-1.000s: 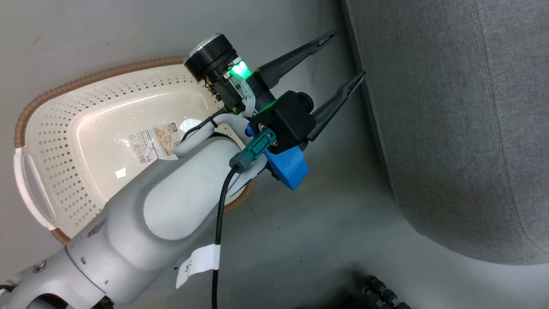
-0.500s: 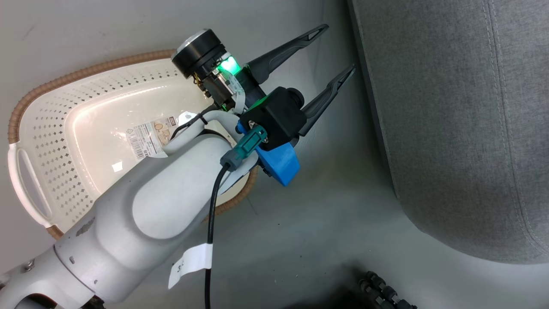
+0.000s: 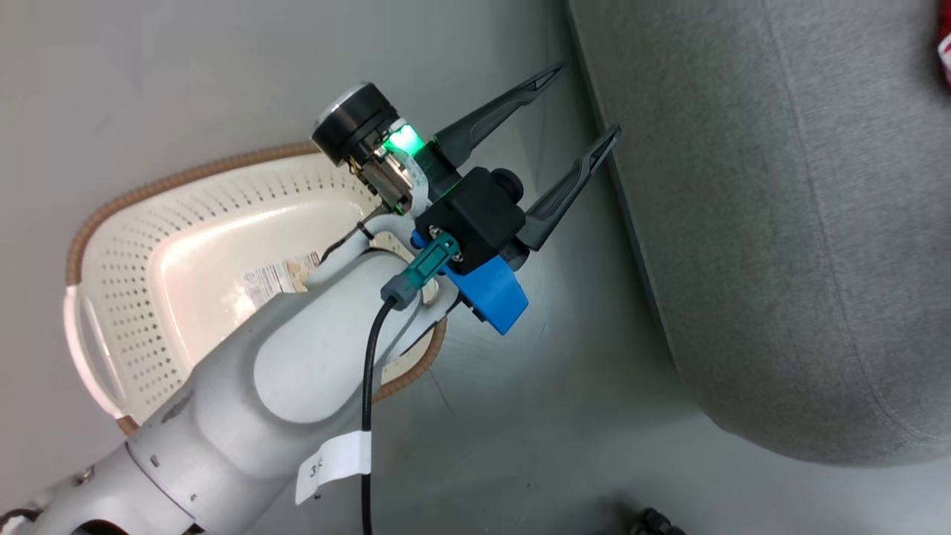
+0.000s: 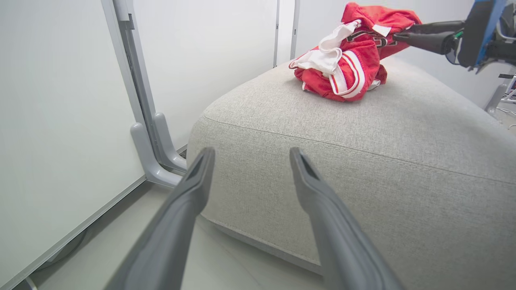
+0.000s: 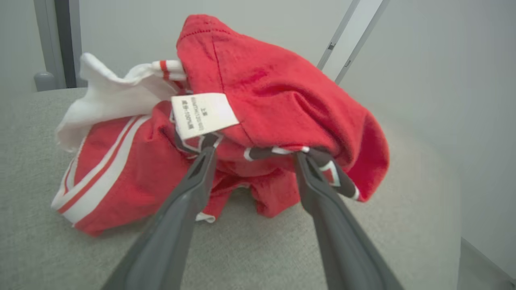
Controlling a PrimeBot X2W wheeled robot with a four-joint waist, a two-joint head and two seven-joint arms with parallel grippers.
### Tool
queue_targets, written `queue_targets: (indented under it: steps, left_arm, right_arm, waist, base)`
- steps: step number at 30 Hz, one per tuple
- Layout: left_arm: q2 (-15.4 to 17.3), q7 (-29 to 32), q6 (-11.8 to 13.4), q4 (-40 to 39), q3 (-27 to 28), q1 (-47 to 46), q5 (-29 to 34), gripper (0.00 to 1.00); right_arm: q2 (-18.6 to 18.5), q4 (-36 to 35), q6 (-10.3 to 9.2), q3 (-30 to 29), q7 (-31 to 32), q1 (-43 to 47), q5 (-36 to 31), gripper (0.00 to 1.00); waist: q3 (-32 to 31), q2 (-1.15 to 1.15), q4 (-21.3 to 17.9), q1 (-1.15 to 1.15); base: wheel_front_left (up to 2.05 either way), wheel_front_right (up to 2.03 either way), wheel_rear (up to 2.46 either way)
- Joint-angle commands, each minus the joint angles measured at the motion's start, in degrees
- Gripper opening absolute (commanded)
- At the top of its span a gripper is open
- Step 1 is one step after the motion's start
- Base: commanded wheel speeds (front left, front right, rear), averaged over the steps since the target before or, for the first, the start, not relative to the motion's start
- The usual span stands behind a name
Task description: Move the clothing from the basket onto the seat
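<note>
We hold our left gripper (image 3: 586,100) wide open beside the seat (image 3: 780,223) edge, over the floor (image 3: 535,416). Our right gripper (image 5: 254,152), spread, touches the clothing (image 5: 282,92)

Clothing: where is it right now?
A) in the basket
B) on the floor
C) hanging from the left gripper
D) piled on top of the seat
D: in the left wrist view the clothing lies in a red heap on the grey top of the seat.

My head view has swung round: the basket (image 3: 126,267) now sits lower and further right in it, and red clothing (image 3: 946,33) peeks in at top right.
</note>
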Motion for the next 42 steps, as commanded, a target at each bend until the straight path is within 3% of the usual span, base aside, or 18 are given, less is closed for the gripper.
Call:
queue_targets:
  steps: [1,12,20,27,34,42]
  left_arm:
    - [-0.1,-0.5,0.3,0.3,0.3,0.7,-0.3,1.0]
    - [-1.8,-1.7,2.0,1.6,4.4,7.9,-3.0,1.0]
    - [-1.3,-1.7,4.9,-2.3,14.7,17.7,-2.5,1.0]
    - [-1.3,-1.8,5.7,-4.5,24.4,25.2,0.2,1.0]
    - [-2.3,-1.7,5.2,-5.9,32.9,31.9,2.9,1.0]
    - [-4.3,-1.8,3.4,-6.5,40.7,38.8,5.6,1.0]
  right_arm:
    - [0.6,-0.3,0.0,0.1,-0.1,2.0,0.4,1.0]
    - [2.3,-7.4,0.01,4.4,-0.1,13.9,0.5,1.0]
    - [1.4,-12.7,0.01,13.9,-0.1,17.0,0.6,1.0]
    - [2.4,-14.9,0.01,22.8,0.0,17.9,0.8,1.0]
    - [4.2,-14.1,0.01,30.6,-0.1,18.9,1.6,1.0]
    - [7.0,-13.1,0.01,34.7,-0.1,20.7,2.8,1.0]
  waist:
    - [-2.5,0.0,0.2,0.0]
    - [-14.2,0.0,0.7,0.0]
    - [-22.1,0.0,3.8,0.0]
    - [-26.9,0.0,7.9,0.0]
    - [-31.0,0.0,12.0,0.0]
    - [-34.6,0.0,15.1,0.0]
  base:
    - [0.0,0.0,0.0]
    - [0.0,0.0,0.0]
    - [0.0,0.0,0.0]
    - [0.0,0.0,0.0]
    - [0.0,0.0,0.0]
    - [0.0,0.0,0.0]
